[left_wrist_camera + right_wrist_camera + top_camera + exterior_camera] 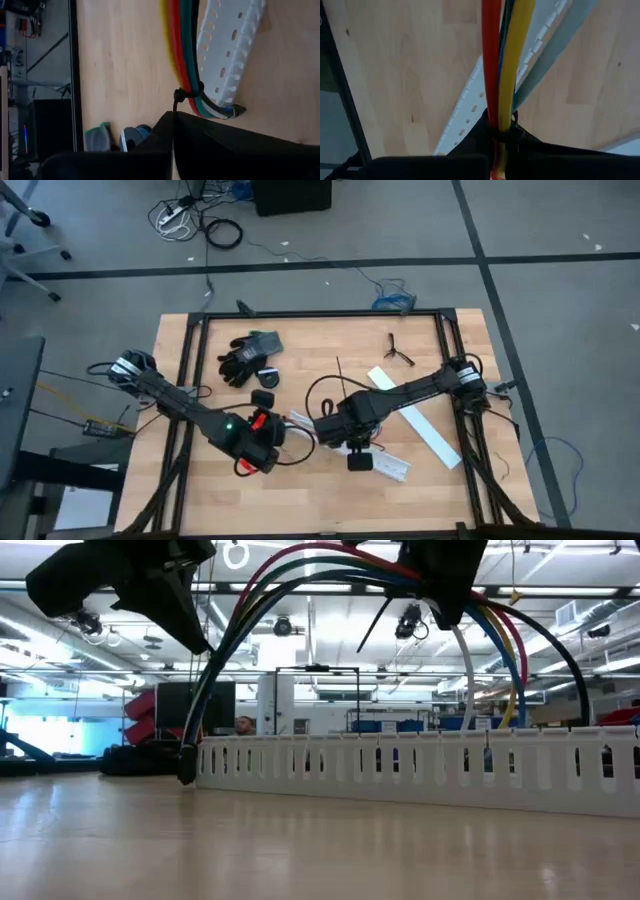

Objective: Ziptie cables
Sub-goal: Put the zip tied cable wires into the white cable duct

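Low view: cables [330, 580] held up off table [300, 485] as an arch, spanning between both grippers, near white channel [420, 775]. Left wrist view: ziptie [187, 94] already looped round bundle and cinched close to its end. Left gripper [262, 442] pinched shut on ziptie tail; right gripper [335, 428] clamped on cables, mid-table. Judgement: tie approx. done; remaining is final snug-up, release, poss. trimming tail.

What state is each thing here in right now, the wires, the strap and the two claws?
cables: bundled, lifted off the table in an arch between both grippers.
ziptie: looped around the bundle near one end.
white slotted channel: lying flat on the table.
left gripper: shut on the ziptie's tail.
right gripper: shut on the cables.
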{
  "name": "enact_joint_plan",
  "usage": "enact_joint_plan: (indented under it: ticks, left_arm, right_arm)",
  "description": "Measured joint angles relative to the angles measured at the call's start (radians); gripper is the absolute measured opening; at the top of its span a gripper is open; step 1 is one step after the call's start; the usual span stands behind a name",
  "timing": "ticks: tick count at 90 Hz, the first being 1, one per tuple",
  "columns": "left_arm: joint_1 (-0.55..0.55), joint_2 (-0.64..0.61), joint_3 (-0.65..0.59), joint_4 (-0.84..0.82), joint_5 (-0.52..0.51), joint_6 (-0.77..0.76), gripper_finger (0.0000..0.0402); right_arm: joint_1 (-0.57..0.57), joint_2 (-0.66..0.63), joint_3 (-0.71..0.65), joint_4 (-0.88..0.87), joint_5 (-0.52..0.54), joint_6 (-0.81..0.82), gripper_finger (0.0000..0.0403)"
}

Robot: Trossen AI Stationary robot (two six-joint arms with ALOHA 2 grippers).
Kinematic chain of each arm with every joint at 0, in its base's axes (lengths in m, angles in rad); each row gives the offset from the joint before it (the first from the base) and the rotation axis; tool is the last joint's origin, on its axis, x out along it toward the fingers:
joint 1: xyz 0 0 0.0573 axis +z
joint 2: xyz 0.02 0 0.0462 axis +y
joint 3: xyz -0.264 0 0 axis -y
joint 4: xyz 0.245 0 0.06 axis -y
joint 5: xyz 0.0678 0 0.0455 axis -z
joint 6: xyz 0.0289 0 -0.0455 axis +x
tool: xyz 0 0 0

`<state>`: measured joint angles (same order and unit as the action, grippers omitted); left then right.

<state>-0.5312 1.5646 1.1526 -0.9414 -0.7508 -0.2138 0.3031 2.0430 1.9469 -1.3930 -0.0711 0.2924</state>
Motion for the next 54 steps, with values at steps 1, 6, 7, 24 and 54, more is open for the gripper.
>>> enact_joint_plan:
  ticks: [1,6,7,24,54]
  left_arm:
    - [0.000,0.000,0.000,0.000,0.000,0.000,0.0026]
    - [0.000,0.000,0.000,0.003,-0.001,0.000,0.0047]
    - [0.000,0.000,0.000,0.004,-0.001,0.000,0.0051]
    - [0.000,0.000,0.001,-0.022,0.012,-0.085,0.0132]
    - [-0.057,-0.045,0.074,-0.437,-0.111,-0.411,0.0151]
  right_arm:
    - [0.000,0.000,0.000,0.000,0.000,0.001,0.0012]
    - [0.000,0.000,0.000,0.000,0.001,0.004,0.0012]
    - [0.000,0.000,0.000,0.000,0.003,0.004,0.0012]
    - [-0.001,0.000,0.000,0.001,0.012,0.014,0.0012]
    - [-0.030,0.002,0.000,-0.002,0.081,0.045,0.0012]
